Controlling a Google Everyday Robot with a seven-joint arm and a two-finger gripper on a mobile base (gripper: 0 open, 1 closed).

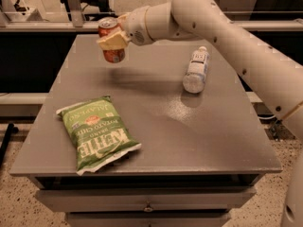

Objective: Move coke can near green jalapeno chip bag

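The coke can (110, 51), red-orange with a silver top, hangs upright above the far left part of the grey table (156, 112). My gripper (113, 39) is shut on it, its pale fingers (111, 41) wrapped round the can's middle. The can is clear of the table, with its shadow below it. The green jalapeno chip bag (97, 131) lies flat near the front left of the table, well in front of the can.
A clear plastic bottle (196, 71) with a white label lies on its side at the right of the table. My white arm (222, 37) reaches in from the right over it. The table has a drawer (147, 200) at the front. Railings stand behind.
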